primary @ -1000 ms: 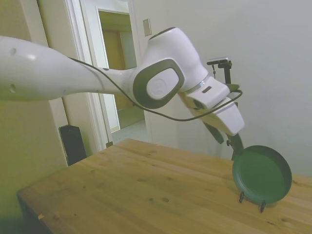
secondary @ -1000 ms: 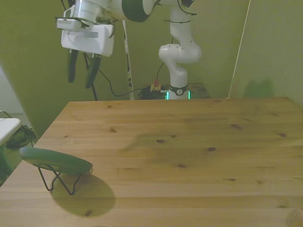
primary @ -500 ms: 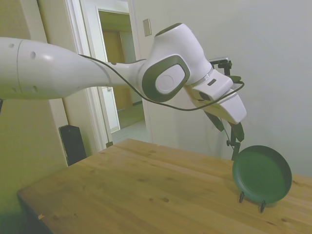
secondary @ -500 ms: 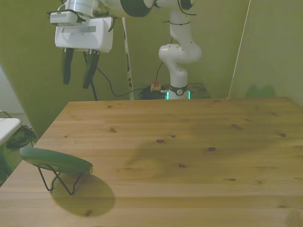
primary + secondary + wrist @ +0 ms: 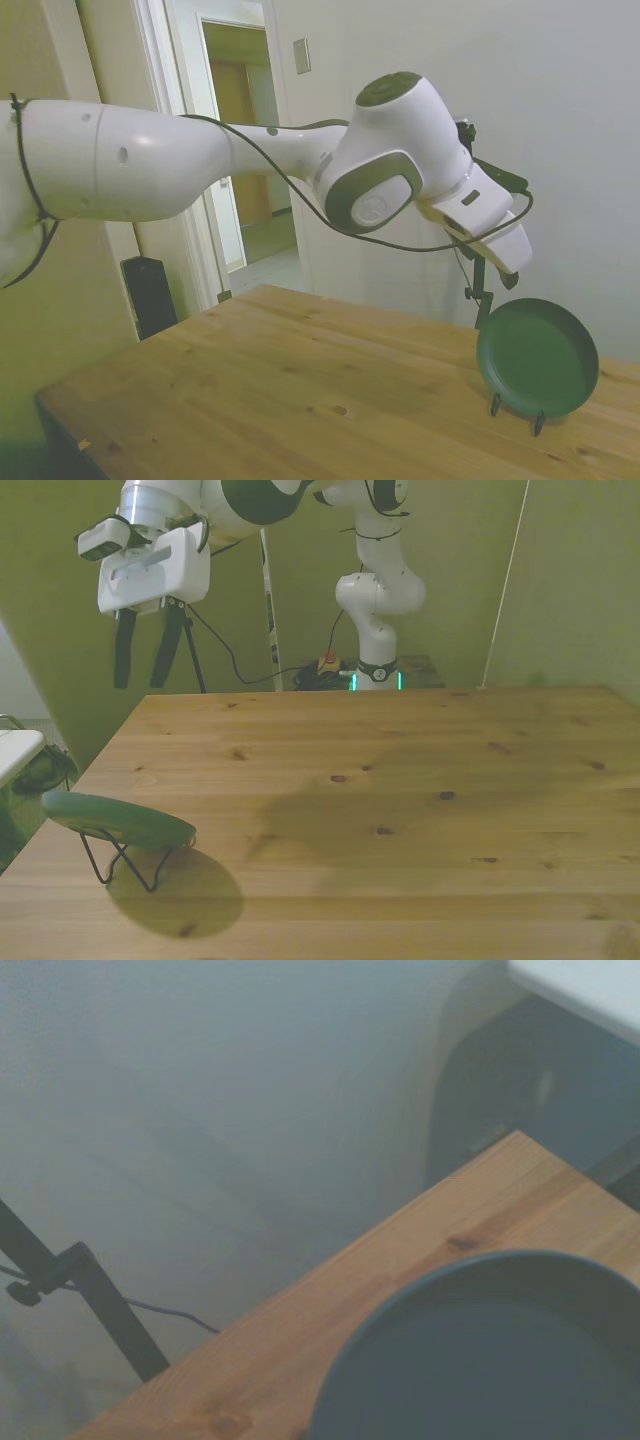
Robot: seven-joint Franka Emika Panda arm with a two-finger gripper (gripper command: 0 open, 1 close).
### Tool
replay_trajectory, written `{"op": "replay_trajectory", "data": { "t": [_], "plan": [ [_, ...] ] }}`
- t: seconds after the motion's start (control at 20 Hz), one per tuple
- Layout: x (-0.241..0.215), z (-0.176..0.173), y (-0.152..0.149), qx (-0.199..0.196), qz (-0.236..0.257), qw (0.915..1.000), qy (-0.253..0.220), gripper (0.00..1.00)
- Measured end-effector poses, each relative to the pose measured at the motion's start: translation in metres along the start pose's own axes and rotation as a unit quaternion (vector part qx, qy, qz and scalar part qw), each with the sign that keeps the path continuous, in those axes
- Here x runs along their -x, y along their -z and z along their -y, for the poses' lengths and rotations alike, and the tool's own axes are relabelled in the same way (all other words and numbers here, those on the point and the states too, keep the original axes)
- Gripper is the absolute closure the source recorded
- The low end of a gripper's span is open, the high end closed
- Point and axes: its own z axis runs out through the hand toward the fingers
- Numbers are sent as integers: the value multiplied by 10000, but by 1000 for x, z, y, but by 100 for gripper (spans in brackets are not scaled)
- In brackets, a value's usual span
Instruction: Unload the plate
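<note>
Green and matte, the plate sits propped at a tilt on its thin black wire stand near the corner of the wooden counter, at the front view's left. I judge we are in the approach: nothing is gripped yet. My hand hangs high above the counter's far edge, well apart from the plate, its two dark fingers spread moderately and pointing down with nothing between them. From the side the wrist is pitched down toward the plate. The wrist view shows the plate's rim below. Next I would need to descend, line the fingers across the upper rim, and close without tipping the stand.
</note>
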Motion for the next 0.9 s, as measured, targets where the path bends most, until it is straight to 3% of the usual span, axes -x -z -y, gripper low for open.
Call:
{"op": "replay_trajectory", "data": {
  "t": [0.35, 0.8, 0.85, 0.9],
  "plan": [
    [10, 3, -76, -14, -78, 9999, 134, 0],
    [17, 15, -121, 11, -98, 9999, 124, 0],
    [17, 15, -126, 28, -107, 9999, 129, 100],
    [17, 15, -130, 49, -123, 9998, 134, 100]
  ]
}}
